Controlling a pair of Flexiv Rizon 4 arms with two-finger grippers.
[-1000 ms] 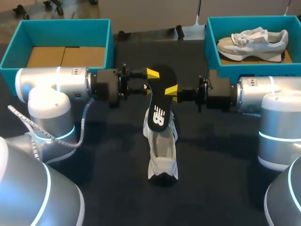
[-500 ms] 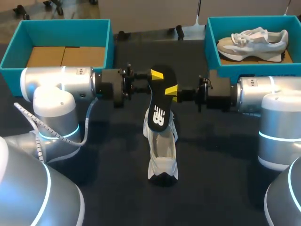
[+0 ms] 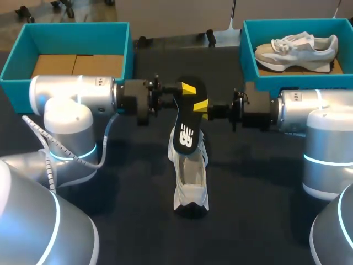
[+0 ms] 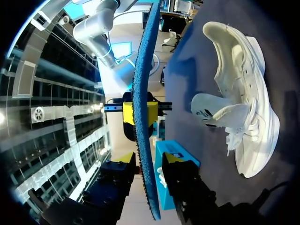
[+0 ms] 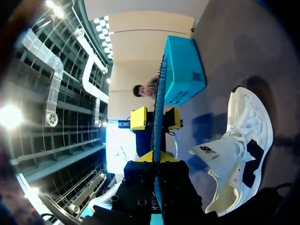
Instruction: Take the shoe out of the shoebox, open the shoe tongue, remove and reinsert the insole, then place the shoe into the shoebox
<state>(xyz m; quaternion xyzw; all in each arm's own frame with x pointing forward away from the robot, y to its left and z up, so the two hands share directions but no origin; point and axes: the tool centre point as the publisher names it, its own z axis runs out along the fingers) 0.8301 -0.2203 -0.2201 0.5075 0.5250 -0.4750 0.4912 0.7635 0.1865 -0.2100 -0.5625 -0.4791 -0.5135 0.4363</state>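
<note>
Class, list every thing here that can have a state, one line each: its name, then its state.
insole: out of the shoe, held on edge
white shoe: on the table, tongue open
left gripper: open around the insole
right gripper: shut on the insole
left shoebox: open, no shoe inside
right shoebox: open, holding a second shoe

The left arm [image 3: 74, 95] reaches in flat from the left. The right arm [image 3: 311, 113] reaches in flat from the right. They meet nose to nose. The left end effector [image 3: 187, 88] has its fingers apart. The right end effector [image 3: 202, 106] pinches the insole [image 3: 185, 120].
</note>
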